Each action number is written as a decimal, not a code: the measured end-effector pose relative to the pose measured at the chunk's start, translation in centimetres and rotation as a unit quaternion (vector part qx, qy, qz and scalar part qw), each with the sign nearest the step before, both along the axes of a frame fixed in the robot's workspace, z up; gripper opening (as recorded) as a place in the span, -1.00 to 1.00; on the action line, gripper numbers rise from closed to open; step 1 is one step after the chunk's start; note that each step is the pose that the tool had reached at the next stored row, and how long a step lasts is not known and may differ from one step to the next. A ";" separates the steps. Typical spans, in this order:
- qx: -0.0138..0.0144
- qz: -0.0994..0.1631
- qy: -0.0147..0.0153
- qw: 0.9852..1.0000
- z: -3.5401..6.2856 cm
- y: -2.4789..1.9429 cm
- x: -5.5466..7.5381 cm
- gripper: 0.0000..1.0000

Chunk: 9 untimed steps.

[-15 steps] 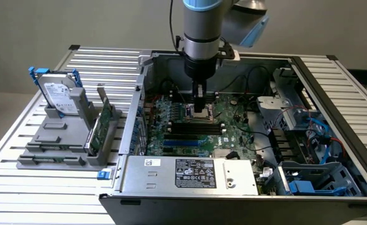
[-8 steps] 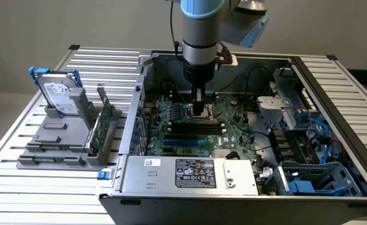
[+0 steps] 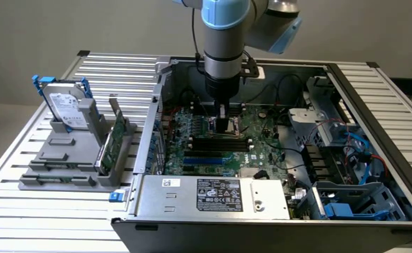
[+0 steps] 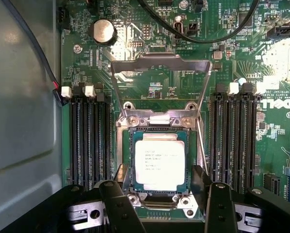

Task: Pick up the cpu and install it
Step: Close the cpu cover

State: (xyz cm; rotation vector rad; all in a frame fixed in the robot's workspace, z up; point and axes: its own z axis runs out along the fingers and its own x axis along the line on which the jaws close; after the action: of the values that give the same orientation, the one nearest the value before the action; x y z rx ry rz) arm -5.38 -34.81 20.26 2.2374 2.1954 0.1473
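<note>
One cpu (image 4: 159, 162) sits flat in the motherboard (image 4: 157, 90) socket, with the metal retention frame (image 4: 160, 62) tilted up beyond it. The gripper (image 4: 160, 175) hangs right over it, jaws spread slightly wider than the chip, a finger either side. They seem not to touch it, though it's hard to tell. All of this is inside the open computer case (image 3: 262, 234).

I see a hard drive (image 3: 67, 109) and green card (image 3: 116, 138) upright in a grey rack (image 3: 62, 150) beside the open computer case (image 3: 297, 69).
</note>
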 end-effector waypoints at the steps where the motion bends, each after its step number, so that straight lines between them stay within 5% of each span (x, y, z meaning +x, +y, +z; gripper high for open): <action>1: 0.000 0.000 0.000 1.000 0.00 0.00 0.0 0.25; 9: 0.000 0.000 -0.002 1.000 -0.32 -0.01 -0.4 0.25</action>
State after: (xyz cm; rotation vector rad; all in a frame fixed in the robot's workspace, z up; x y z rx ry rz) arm -5.76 -34.82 19.95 2.2361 2.1941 0.1514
